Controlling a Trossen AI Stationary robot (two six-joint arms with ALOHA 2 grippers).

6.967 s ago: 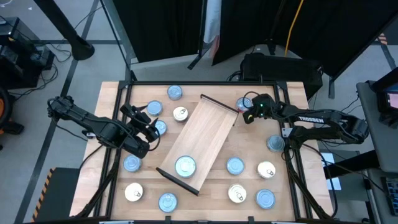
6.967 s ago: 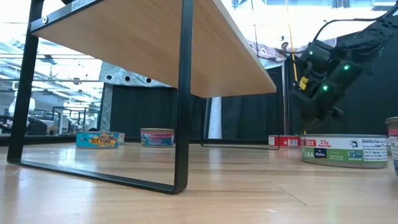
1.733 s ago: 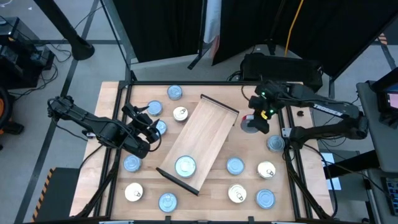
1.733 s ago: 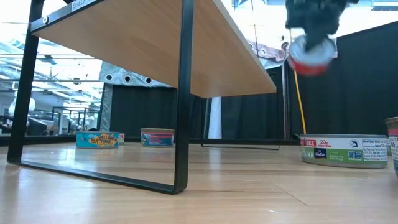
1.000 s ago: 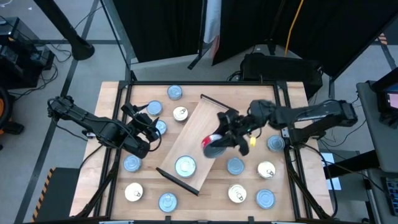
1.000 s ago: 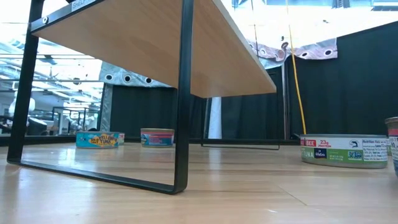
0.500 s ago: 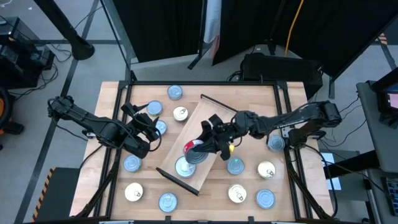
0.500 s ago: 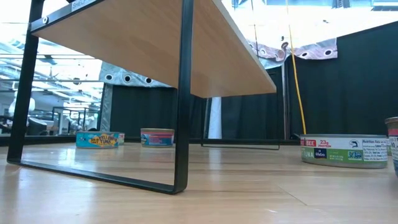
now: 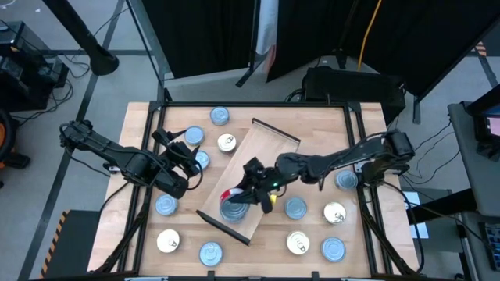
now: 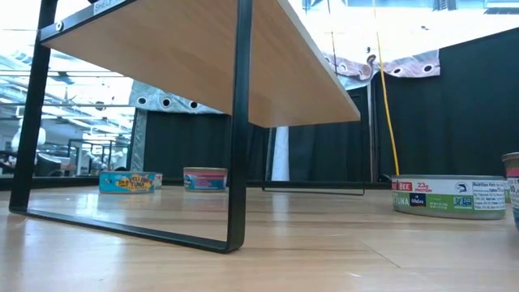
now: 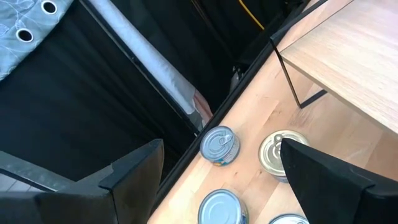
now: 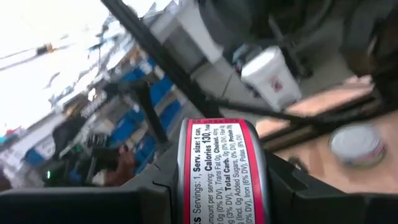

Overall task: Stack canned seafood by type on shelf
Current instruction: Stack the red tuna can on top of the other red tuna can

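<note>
I'm seeing right gripper (image 9: 244, 192) clamping a red-labelled tin (image 12: 222, 171) over the shelf (image 9: 269, 154), covering a blue-topped tin (image 9: 233, 209) | left gripper (image 9: 184, 155) waiting, jaws apart, beside it | low view showing neither gripper.

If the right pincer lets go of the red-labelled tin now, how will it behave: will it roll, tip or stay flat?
The right pincer holds the red-labelled tin on edge over the shelf, so it would probably roll or topple. It looks rigid, unlikely to dent. Its smooth round wall may slip.
</note>
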